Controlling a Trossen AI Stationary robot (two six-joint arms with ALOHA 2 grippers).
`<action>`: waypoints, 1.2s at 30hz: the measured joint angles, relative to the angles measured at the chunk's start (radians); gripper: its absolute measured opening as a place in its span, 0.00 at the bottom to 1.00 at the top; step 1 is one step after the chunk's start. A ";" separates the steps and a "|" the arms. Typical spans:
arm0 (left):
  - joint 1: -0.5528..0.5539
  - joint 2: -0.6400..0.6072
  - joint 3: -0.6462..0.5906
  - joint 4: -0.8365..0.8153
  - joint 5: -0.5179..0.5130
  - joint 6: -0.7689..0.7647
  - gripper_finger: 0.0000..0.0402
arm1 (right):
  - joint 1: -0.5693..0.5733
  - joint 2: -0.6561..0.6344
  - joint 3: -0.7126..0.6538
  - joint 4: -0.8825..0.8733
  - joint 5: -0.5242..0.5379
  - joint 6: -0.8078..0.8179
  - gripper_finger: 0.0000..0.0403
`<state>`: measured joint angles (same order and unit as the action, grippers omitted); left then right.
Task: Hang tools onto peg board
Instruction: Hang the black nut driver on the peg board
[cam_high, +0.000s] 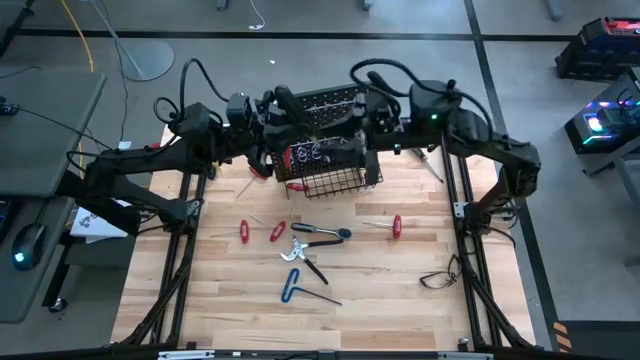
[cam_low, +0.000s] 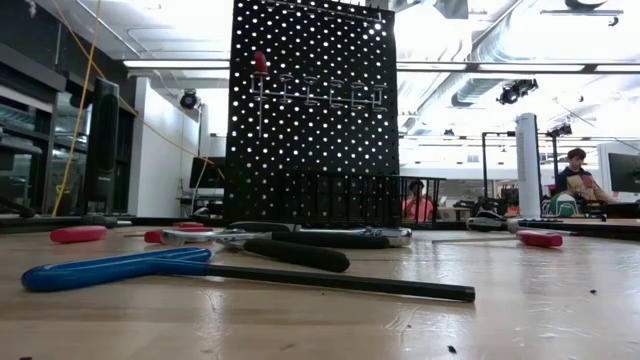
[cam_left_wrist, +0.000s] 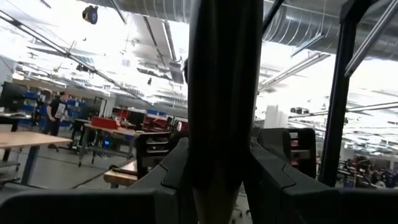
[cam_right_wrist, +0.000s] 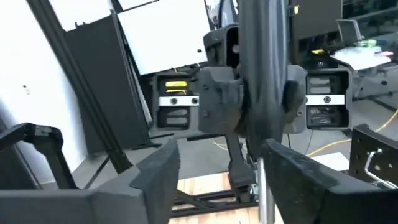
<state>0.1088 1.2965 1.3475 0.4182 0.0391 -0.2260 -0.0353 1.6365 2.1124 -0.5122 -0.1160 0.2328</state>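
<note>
A dark-handled tool (cam_left_wrist: 224, 93) stands upright, high above the table, with my left gripper (cam_left_wrist: 221, 180) shut on it; in the high view that gripper (cam_high: 272, 112) is at the peg board's left top. My right gripper (cam_right_wrist: 227, 177), at the board's right top (cam_high: 372, 112), faces it and is open, its fingers on either side of the tool's silvery shaft (cam_right_wrist: 260, 193). The black peg board (cam_low: 310, 110) stands at the table's far middle, with a red-handled screwdriver (cam_low: 260, 65) hanging in its ring row. Other tools lie on the table: a blue hex key (cam_low: 120, 268), pliers (cam_high: 322, 232) and red screwdrivers (cam_high: 277, 232). My left gripper pinches the tool's dark handle (cam_left_wrist: 224, 137) between its two fingers. The fingers come from the table's left, about level and tipped slightly up, and lie across the handle. The tool stands upright in the hold, lifted clear of the table.
A black wire basket (cam_high: 335, 178) juts from the board's foot toward the near edge. A pair of black-framed glasses (cam_high: 440, 275) lies near the table's right edge. The black frame tubes (cam_high: 185, 250) run along both sides. People sit in the room beyond (cam_low: 575, 170).
</note>
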 joint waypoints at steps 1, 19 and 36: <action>0.000 0.000 0.000 -0.004 -0.001 0.000 0.23 | 0.000 0.002 0.000 -0.003 0.006 0.004 0.57; -0.033 0.038 0.000 -0.004 0.038 -0.009 0.23 | -0.011 0.030 0.000 -0.045 0.063 -0.031 0.60; -0.033 0.052 0.002 -0.047 0.027 -0.057 0.23 | 0.002 0.030 0.000 -0.102 0.052 -0.022 0.14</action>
<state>0.0753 1.3483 1.3495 0.3710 0.0660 -0.2830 -0.0331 1.6661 2.1124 -0.6142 -0.0642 0.2104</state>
